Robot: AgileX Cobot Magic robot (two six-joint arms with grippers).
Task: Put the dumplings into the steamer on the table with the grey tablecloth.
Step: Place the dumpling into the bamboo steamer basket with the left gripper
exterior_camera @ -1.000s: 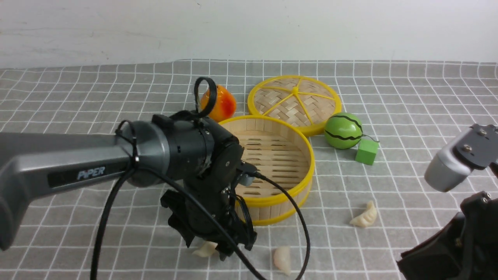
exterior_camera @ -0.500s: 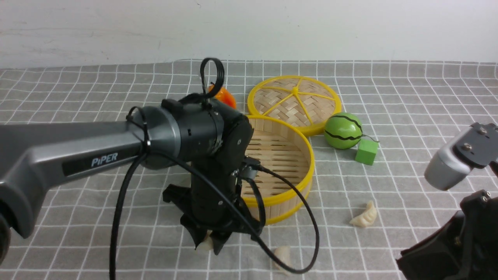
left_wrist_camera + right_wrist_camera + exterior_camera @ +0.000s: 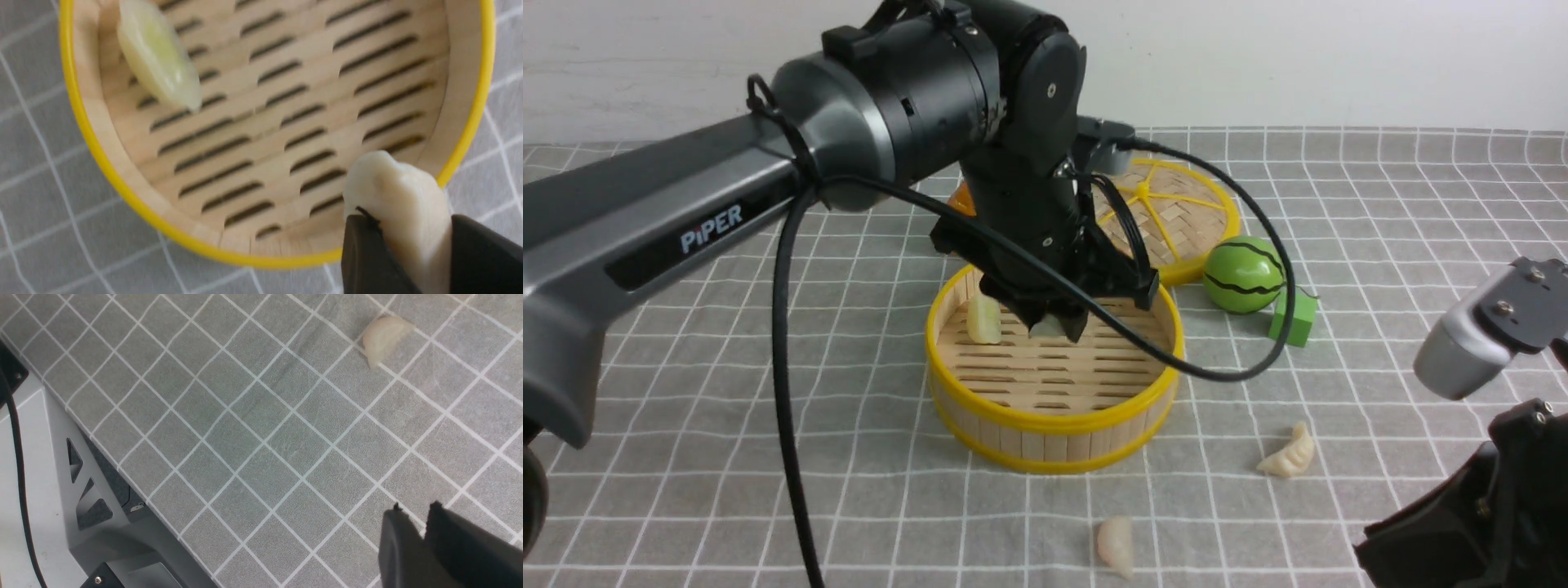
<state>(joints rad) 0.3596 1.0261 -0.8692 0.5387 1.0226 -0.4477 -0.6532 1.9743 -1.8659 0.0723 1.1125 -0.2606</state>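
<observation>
While left fingers (image 3: pixel 369 257) clamp one dumpling (image 3: pixel 402 204) | another dumpling (image 3: pixel 983 318) in steamer (image 3: pixel 1045 426) | two dumplings (image 3: pixel 1288 454) (image 3: pixel 1115 545) on cloth (image 3: pixel 686 425) | right fingers (image 3: pixel 402 549) together

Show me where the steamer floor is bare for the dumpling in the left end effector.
In the steamer, the floor is bare across its near half and right side, up to the yellow rim. The far-left part is taken: a greenish dumpling lies by the wall. The left end effector, shut on the white dumpling, hangs over the far middle.
</observation>
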